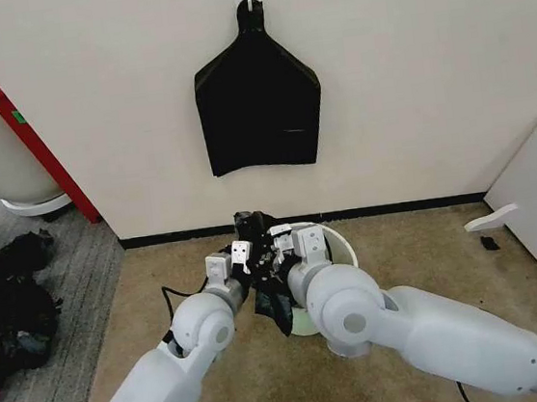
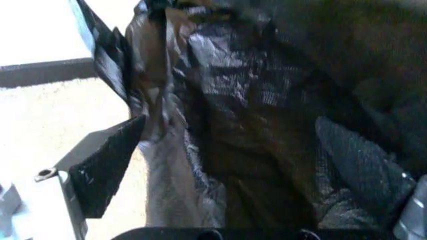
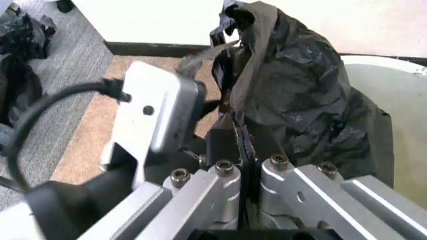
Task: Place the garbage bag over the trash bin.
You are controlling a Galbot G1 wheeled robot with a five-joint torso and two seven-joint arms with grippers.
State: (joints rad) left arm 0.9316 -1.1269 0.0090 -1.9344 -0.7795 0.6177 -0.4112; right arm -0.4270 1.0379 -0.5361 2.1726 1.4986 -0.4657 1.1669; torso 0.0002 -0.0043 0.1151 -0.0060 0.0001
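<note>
Black garbage bag [image 1: 267, 269] (crumpled) — the right gripper's jaws clamp it beside trash bin [image 1: 336, 242].

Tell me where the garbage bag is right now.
In the head view the garbage bag hangs bunched between the left gripper and right gripper, at the bin's left rim, below the wall-hung bag.

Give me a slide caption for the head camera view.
The right hand holds a crinkly black plastic garbage bag at the round white plastic trash bin.
</note>
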